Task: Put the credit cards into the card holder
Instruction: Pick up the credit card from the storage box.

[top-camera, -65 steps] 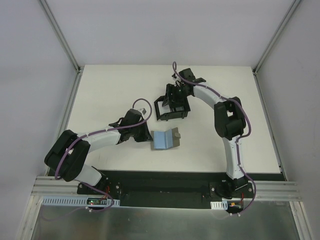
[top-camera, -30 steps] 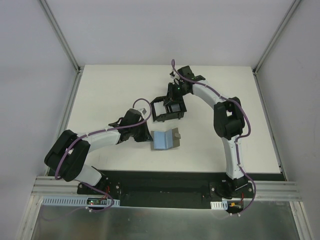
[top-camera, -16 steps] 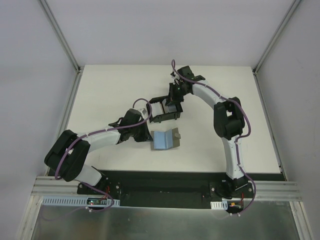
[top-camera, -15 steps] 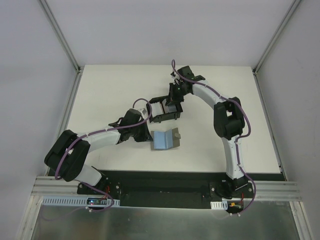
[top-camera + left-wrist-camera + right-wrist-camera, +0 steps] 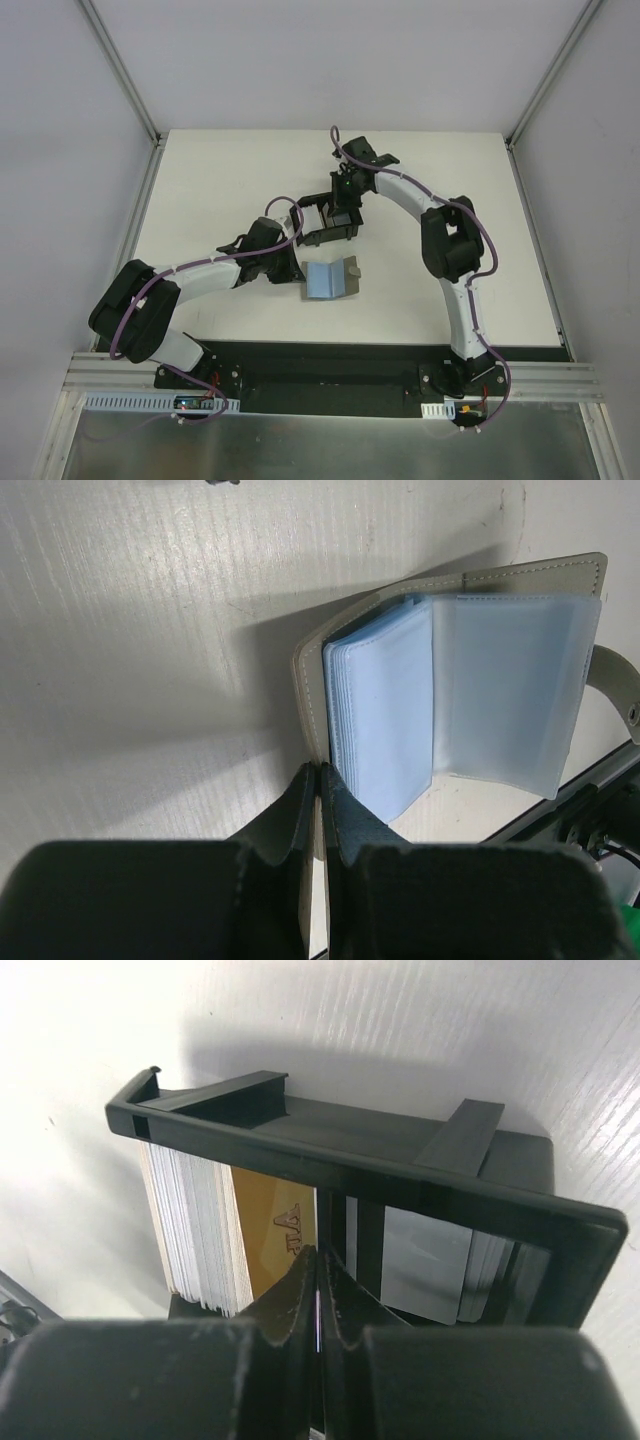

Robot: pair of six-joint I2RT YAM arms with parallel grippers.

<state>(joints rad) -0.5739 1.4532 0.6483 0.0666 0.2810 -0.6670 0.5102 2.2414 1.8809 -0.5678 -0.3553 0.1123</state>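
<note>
**Card pick underway at the tray**

Left pincer (image 5: pixel 318 775) is clamped on the cover of the open card holder (image 5: pixel 450 700) on the desk (image 5: pixel 230 170). Right pincer (image 5: pixel 318 1260) is pinched shut among the credit cards (image 5: pixel 200 1230) in the black tray (image 5: pixel 350 1160), seemingly gripping one. Next up: lift it straight out.

We note a white table top (image 5: pixel 220 180), faintly ribbed in the wrist views, enclosed on three sides by plain pale grey walls (image 5: pixel 330 60). Aluminium posts (image 5: pixel 121 70) rise from its two far corners. A black strip (image 5: pixel 320 360) lines the near edge, followed by an aluminium rail (image 5: pixel 550 378) and a dull metal sheet (image 5: pixel 320 445). Lighting is even and shadows are soft.
</note>
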